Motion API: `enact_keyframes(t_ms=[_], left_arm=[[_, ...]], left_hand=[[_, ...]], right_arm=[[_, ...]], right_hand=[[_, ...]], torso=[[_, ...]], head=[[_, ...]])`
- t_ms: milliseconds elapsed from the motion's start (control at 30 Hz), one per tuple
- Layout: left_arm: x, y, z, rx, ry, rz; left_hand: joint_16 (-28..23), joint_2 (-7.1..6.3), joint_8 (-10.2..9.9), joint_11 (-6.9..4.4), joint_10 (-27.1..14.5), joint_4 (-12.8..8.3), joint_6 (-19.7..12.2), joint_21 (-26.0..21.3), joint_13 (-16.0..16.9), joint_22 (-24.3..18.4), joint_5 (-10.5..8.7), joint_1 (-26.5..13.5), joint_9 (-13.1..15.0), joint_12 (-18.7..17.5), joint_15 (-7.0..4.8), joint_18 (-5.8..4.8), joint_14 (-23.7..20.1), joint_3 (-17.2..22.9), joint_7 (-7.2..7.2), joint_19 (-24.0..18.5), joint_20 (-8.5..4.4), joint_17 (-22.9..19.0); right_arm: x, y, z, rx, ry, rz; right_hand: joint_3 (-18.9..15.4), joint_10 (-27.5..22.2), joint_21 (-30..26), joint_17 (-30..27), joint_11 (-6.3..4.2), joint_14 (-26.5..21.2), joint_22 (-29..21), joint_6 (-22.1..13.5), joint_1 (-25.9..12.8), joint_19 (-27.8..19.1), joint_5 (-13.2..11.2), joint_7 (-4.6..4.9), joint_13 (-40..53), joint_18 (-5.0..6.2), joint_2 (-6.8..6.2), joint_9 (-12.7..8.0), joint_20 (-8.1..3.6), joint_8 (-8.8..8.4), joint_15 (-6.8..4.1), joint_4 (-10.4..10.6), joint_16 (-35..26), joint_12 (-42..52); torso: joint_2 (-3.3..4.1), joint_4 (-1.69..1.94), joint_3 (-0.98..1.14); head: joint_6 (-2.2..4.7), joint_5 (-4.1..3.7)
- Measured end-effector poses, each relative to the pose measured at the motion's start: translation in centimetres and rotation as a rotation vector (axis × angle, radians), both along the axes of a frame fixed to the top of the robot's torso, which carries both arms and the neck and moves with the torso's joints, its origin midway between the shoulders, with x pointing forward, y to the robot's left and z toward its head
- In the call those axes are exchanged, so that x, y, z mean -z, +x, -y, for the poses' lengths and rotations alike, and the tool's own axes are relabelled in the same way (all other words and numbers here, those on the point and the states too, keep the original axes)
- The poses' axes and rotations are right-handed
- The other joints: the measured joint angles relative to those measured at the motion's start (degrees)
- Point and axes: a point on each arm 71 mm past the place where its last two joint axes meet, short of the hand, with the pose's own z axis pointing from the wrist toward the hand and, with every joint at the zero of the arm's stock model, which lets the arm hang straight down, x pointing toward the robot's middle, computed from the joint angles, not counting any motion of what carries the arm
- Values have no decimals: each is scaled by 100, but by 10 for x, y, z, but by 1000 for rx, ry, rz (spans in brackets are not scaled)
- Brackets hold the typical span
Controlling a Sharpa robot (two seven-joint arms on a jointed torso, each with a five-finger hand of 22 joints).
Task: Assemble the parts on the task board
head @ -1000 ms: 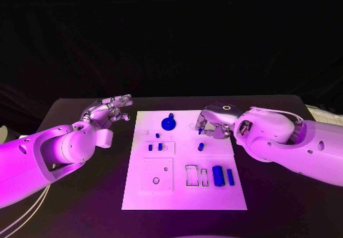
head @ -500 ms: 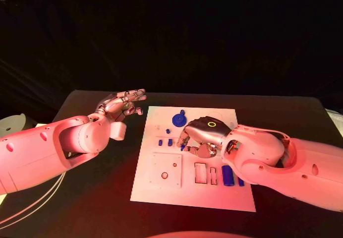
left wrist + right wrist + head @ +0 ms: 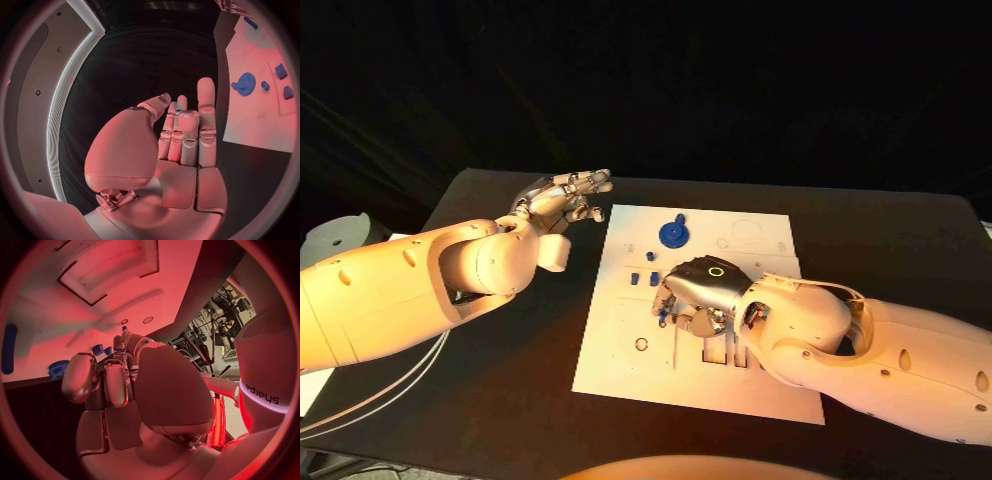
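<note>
Since a second ago the right hand [image 3: 692, 296] has travelled from the far right part of the task board [image 3: 620, 362] to its middle, and now sits low over the board just beside the small blue pieces there. The left hand [image 3: 564, 197] has kept its place off the board's far left corner, above the table [image 3: 502, 420].

The table carries the white task board at its centre. The left hand's fingers [image 3: 206, 107] stand nearly straight and close together, holding nothing. The right hand's fingers [image 3: 80, 376] are curled in toward the palm; whether a part sits between their tips, I cannot tell.

On the board, a blue gear [image 3: 675, 234] lies near the far edge. Two small blue blocks [image 3: 643, 279] stand just nearer, beside the right hand. Nearer still is a square recessed panel with a small hole [image 3: 640, 344].
</note>
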Motion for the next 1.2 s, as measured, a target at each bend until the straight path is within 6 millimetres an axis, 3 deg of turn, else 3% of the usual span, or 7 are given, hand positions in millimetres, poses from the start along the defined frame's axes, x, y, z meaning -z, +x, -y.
enact_keyframes(t_ms=[333, 933, 1200], left_arm=[[0, 0, 0, 1, 0, 0], [0, 0, 0, 1, 0, 0], [0, 0, 0, 1, 1, -1]], left_hand=[[0, 0, 0, 0, 0, 0, 0, 0, 0, 0, 0, 0, 0, 0, 0, 0, 0, 0, 0, 0, 0, 0], [0, 0, 0, 2, -43, 0, -21, 0, 6, -4, 0, 0, 0, 0, 0, 0, 0, 0, 21, 0, 0, -9], [0, 0, 0, 1, -43, 0, -21, 0, 5, -4, 0, 0, 0, 0, 0, -1, 0, 0, 21, 0, 0, -8]], right_arm=[[4, 1, 0, -4, -16, -6], [7, 1, -5, -16, -51, -12], [9, 1, -9, -19, -74, -5]], right_hand=[[16, 15, 0, -1, 17, 0, -5, 19, -40, 0, -4, 19, -1, 0, -21, 8, 0, 2, 0, -16, 0, 0], [16, 21, 0, -2, 24, 20, -12, 16, -121, 0, -15, 21, -1, 0, -1, 8, 0, -1, 20, -16, 0, 0], [-52, -49, -1, -27, 66, 8, -46, -63, -369, -23, 2, 73, 12, 0, -95, 28, 22, -6, 32, -60, 0, 38]], torso=[[0, -10, 7], [1, -10, 10], [1, -3, 7]], head=[[-27, 35], [-35, 23], [-49, 15]])
